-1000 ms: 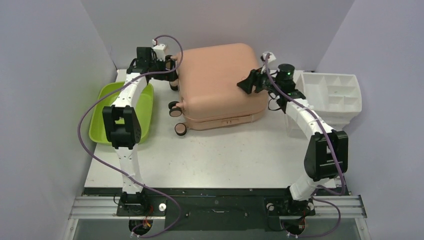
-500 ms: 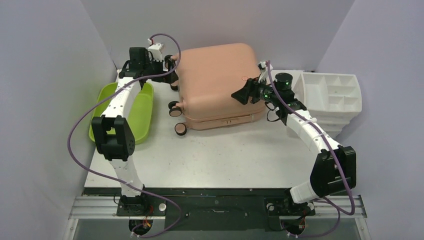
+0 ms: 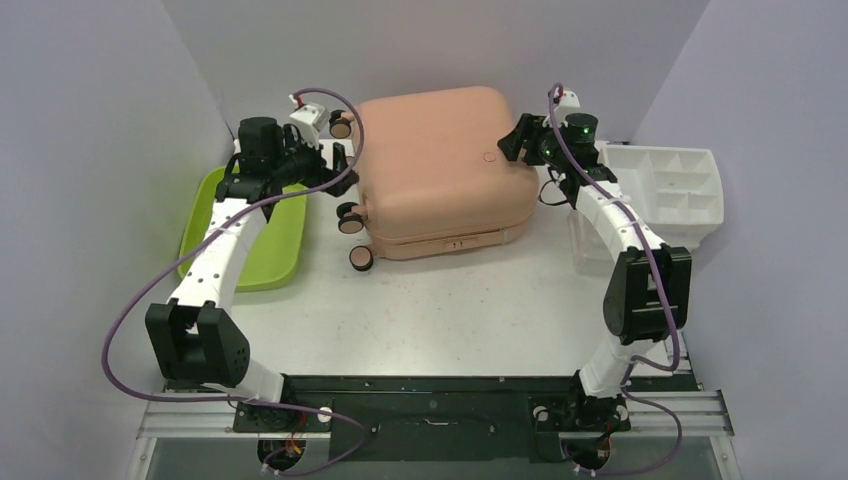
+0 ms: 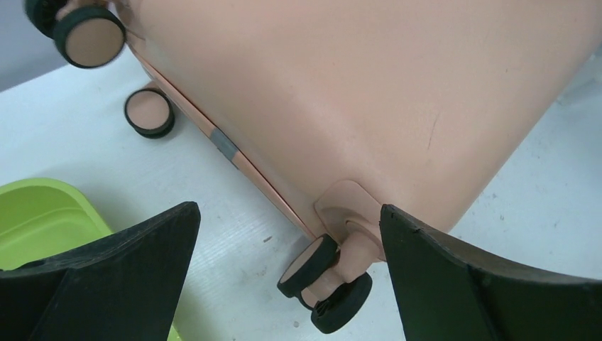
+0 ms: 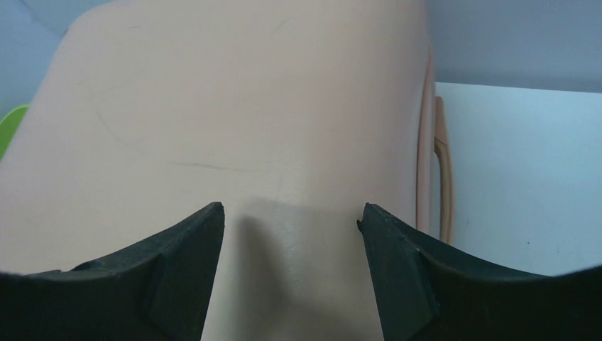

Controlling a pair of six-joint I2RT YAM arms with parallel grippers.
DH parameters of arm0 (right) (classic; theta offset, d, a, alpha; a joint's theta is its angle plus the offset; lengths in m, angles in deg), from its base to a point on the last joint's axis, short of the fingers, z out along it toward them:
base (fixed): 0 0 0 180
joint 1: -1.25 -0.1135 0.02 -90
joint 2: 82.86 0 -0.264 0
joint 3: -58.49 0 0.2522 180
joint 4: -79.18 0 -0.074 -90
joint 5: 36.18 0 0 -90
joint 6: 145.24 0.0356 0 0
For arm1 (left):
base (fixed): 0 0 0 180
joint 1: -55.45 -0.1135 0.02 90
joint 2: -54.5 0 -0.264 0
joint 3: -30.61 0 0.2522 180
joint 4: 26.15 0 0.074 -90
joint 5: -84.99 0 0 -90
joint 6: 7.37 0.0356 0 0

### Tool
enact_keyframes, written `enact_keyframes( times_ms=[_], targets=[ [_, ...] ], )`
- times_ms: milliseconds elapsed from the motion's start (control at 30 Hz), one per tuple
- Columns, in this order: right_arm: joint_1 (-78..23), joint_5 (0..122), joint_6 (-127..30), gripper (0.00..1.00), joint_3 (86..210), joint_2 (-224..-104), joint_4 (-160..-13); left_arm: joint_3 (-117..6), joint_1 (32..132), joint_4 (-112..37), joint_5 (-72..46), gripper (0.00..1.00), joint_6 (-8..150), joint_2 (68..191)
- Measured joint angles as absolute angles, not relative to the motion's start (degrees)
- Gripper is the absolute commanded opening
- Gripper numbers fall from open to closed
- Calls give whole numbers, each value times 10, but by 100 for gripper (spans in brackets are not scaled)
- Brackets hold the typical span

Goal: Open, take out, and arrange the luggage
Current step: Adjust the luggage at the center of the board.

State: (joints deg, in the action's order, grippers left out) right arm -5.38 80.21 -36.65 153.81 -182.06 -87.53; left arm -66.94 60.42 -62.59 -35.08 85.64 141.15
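The luggage (image 3: pixel 440 170) is a salmon-pink hard-shell suitcase lying flat and closed at the back of the table, its caster wheels (image 3: pixel 350 217) facing left. My left gripper (image 3: pixel 340 165) stands open beside the wheeled left side. In the left wrist view it (image 4: pixel 287 209) straddles a double caster (image 4: pixel 326 284) without touching it, the shell (image 4: pixel 369 92) above. My right gripper (image 3: pixel 515 140) hovers open at the suitcase's back right corner. In the right wrist view it (image 5: pixel 291 207) is just above the smooth shell (image 5: pixel 248 121), holding nothing.
A lime-green tub (image 3: pixel 250 230) sits on the table left of the suitcase, under my left forearm, and shows in the left wrist view (image 4: pixel 35 220). A white drawer organizer (image 3: pixel 665 190) stands at the right. Grey walls close in the back and both sides.
My right gripper has moved from the suitcase's right side to its back right corner and opened wider. My left arm's elbow swung down and left; its gripper stayed open by the wheels.
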Motion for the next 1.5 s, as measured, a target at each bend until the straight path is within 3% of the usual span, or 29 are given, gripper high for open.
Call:
enact_keyframes(
  times_ms=[333,667,1033,1300,1400,1500],
  targets=[
    [-35,822,-366,63,1533,-1844,-897,-576,643,-647,-349,96,908,1404],
    [-37,875,-403,63,1437,-1749,-898,-582,642,-654,-334,96,929,1403],
    [-178,980,-395,62,1398,-1708,-911,-653,611,-656,-295,96,938,1431],
    [-169,989,-396,64,1372,-1661,-821,-654,610,-685,-368,99,1009,1410],
    [-136,989,-401,64,1372,-1645,-779,-636,615,-714,-381,90,1061,1384],
    [-109,977,-428,65,1373,-1623,-742,-626,617,-741,-379,88,1113,1371]
  ],
)
